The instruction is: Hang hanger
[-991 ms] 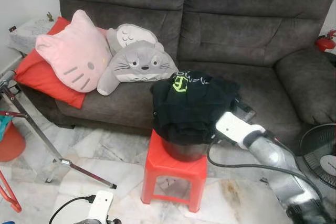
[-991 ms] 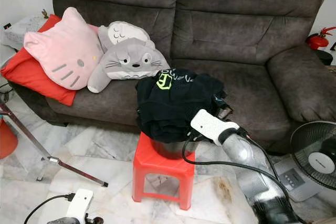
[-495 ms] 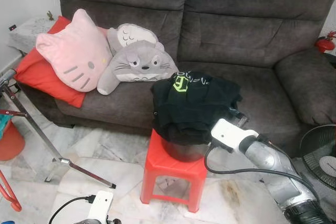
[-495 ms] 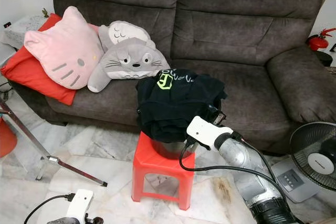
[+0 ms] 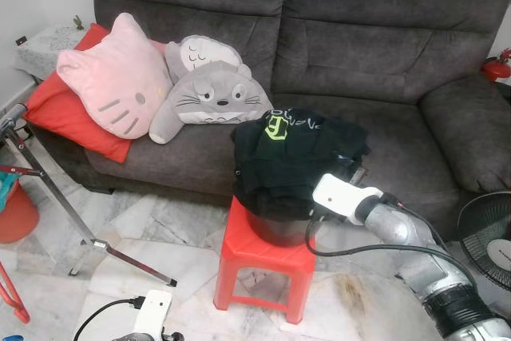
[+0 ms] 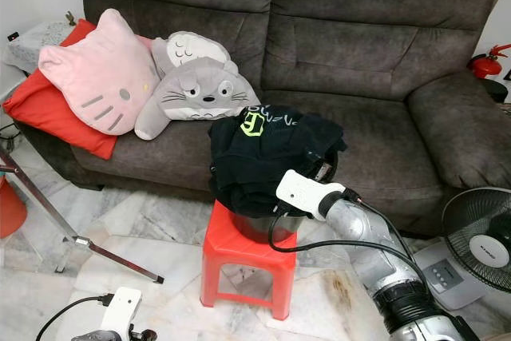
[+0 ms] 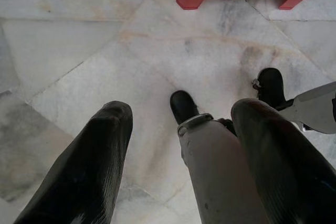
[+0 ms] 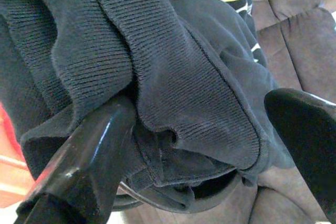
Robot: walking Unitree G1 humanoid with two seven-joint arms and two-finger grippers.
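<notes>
A pile of black clothes (image 5: 291, 157) with green lettering lies over a dark round tub (image 5: 275, 229) on a red stool (image 5: 263, 265) before the sofa. My right gripper (image 8: 199, 145) is pushed against the pile's right side. It is open, its fingers (image 8: 89, 156) straddling a thick fold of black fabric (image 8: 173, 77). A dark curved rim (image 8: 178, 203) shows under the fabric; I cannot make out a hanger. The right wrist's white housing (image 5: 343, 197) covers the fingers from above. My left gripper (image 7: 181, 129) hangs open low over the marble floor.
A grey sofa (image 5: 383, 53) holds a pink cat cushion (image 5: 116, 77), a grey plush cushion (image 5: 207, 93) and a red cushion (image 5: 60, 113). Metal stand legs (image 5: 56, 197) cross the floor at left. A fan (image 5: 487, 237) stands at right.
My right arm has swung left and in toward the clothes pile, bringing the gripper up against the fabric. The left arm has stayed put.
</notes>
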